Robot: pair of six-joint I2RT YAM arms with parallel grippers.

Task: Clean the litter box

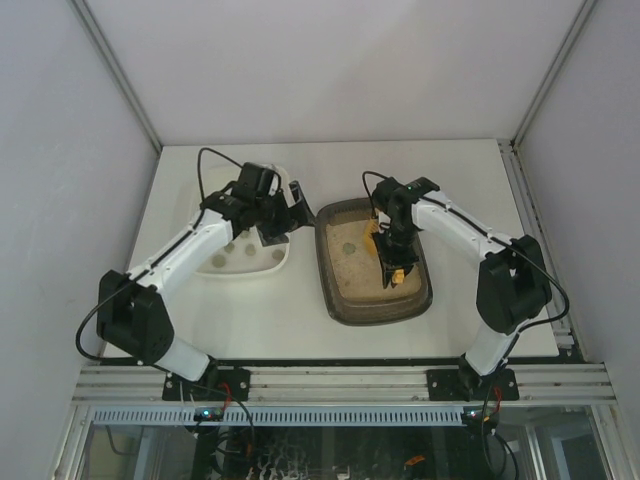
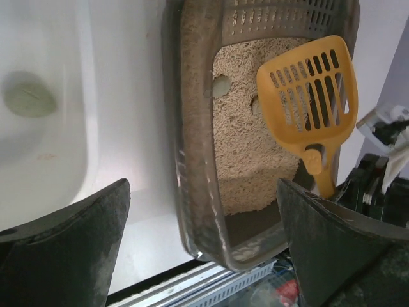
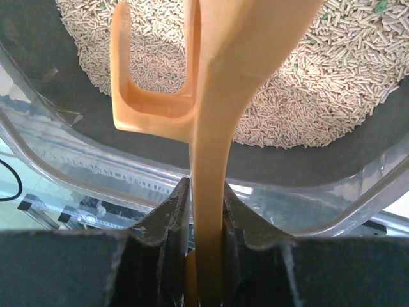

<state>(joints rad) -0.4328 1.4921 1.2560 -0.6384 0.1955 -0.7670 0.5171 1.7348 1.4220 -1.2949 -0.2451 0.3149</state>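
The dark brown-grey litter box (image 1: 340, 300) sits mid-table with pale pellet litter (image 1: 362, 272) inside; a grey lump (image 1: 349, 243) lies on the litter. My right gripper (image 1: 392, 258) is over the box, shut on the handle of the yellow slotted scoop (image 1: 373, 238). In the right wrist view both fingers (image 3: 171, 217) clamp the handle (image 3: 214, 128) above the litter (image 3: 307, 96). In the left wrist view the scoop head (image 2: 313, 89) looks empty above the litter box (image 2: 195, 166). My left gripper (image 1: 293, 215) is open and empty beside the box's left rim.
A white rounded tray (image 1: 268, 266) lies left of the litter box, under my left arm, with grey-green lumps (image 2: 29, 102) in it. The table's front rail (image 2: 211, 281) runs just below the box's near end.
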